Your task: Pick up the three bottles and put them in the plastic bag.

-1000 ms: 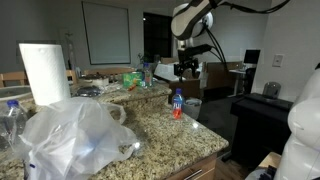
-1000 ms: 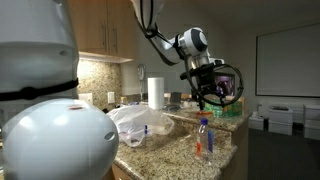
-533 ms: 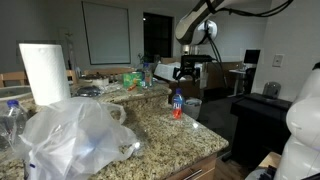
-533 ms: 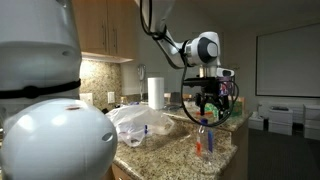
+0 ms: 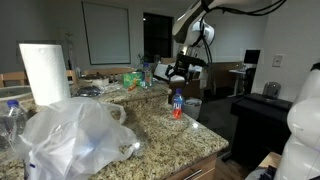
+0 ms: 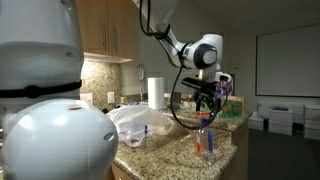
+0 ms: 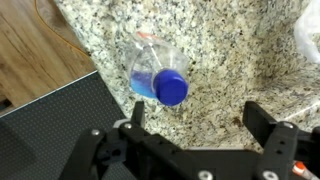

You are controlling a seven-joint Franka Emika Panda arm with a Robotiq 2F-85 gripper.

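One small clear bottle (image 5: pixel 177 103) with a blue cap and a red label stands upright near the granite counter's edge; it also shows in an exterior view, the bottle (image 6: pixel 203 138). My gripper (image 5: pixel 178 72) hangs open just above it, the gripper (image 6: pixel 205 100) pointing down. In the wrist view the bottle's blue cap (image 7: pixel 171 87) lies just ahead of my open gripper (image 7: pixel 197 118), offset toward one finger (image 7: pixel 137 112). The crinkled white plastic bag (image 5: pixel 75 138) lies on the counter's near end; the bag (image 6: pixel 140 124) is beside the roll. Another small bottle shows at the counter's far end.
A tall paper-towel roll (image 5: pixel 45 72) stands behind the bag, and a larger clear water bottle (image 5: pixel 12 118) beside it. Clutter (image 5: pixel 130 78) covers the counter's far end. The counter's edge (image 7: pixel 95 75) drops to wood floor close to the bottle.
My arm has turned its wrist and come a little lower over the bottle. The jaws stayed open. The bottle and the bag have not moved.
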